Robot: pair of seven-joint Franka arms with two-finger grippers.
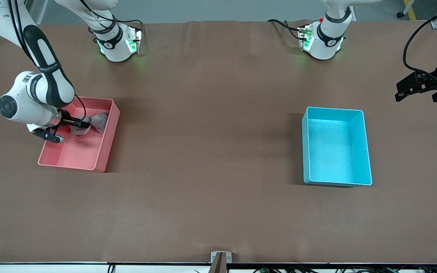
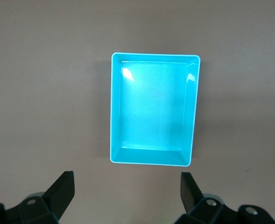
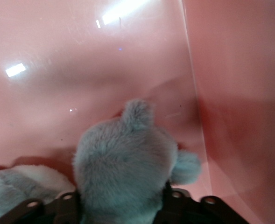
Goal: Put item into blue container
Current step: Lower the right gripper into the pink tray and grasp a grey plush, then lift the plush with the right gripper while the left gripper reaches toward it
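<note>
Right gripper (image 1: 84,124) down in pink bin (image 1: 106,146), closing on grey plush toy (image 3: 128,172). Risk: soft fur slips during lift toward blue container (image 1: 366,159). Left gripper (image 2: 128,192) open, waiting above it.

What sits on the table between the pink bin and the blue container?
Nothing: the front view shows only bare brown table between the pink bin and the blue container.

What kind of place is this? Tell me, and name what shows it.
Probably a robot lab bench: two arms bolted to a brown-covered table, a pink bin and a blue container laid out, cables along the edge.
</note>
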